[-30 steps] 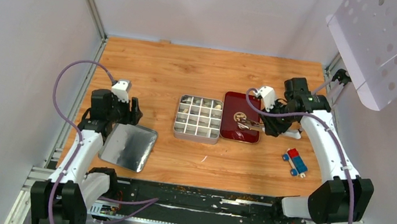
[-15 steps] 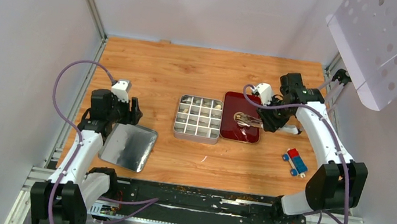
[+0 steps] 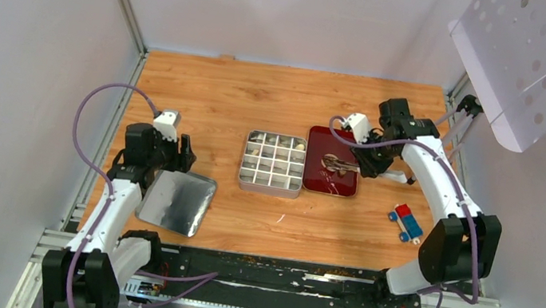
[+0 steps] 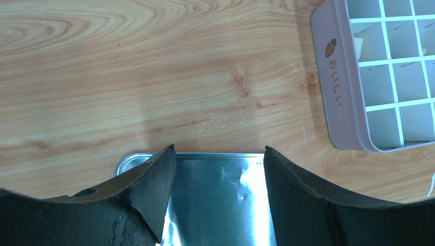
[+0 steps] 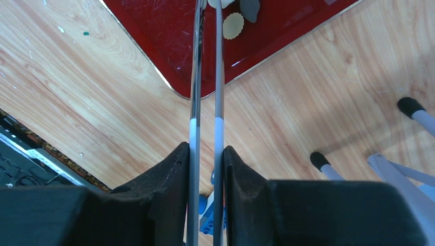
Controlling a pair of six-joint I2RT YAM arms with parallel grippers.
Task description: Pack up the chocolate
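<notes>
While the right gripper (image 5: pixel 204 154) is squeezed in tight on the handles of the long metal tongs (image 5: pixel 195 77), the two tong arms stand close together with just a thin gap between them. The tongs reach out ahead of the gripper, over the red tray (image 5: pixel 154 36). Right at their far tips there is a bit of cream chocolate (image 5: pixel 224 3). Just beside the tips lies a round cream thing (image 5: pixel 233 24) with a wavy edge. It may be a piece or a paper cup. I cannot tell if the tips have a real hold on the chocolate, because they are cut off at the top of the wrist view.

Further ahead of this gripper, past the tray, sits the tin (image 3: pixel 269 189) with its little boxes. Some boxes have chocolate in them and many look bare.

The left gripper (image 4: pixel 218 164) is wide open and holds nothing. It hangs right above the shiny lid (image 4: pixel 220 205), with the tin off to one side of it.

The job now looks like picking one piece off the tray. To do it well, I think the tips should go one on each side of a single piece, low down near the tray. The squeeze should be soft, just enough, so the piece does not pop out or crack. Then lift straight up, go slowly ahead to the tin, and let go only when the piece is right over a bare box.
</notes>
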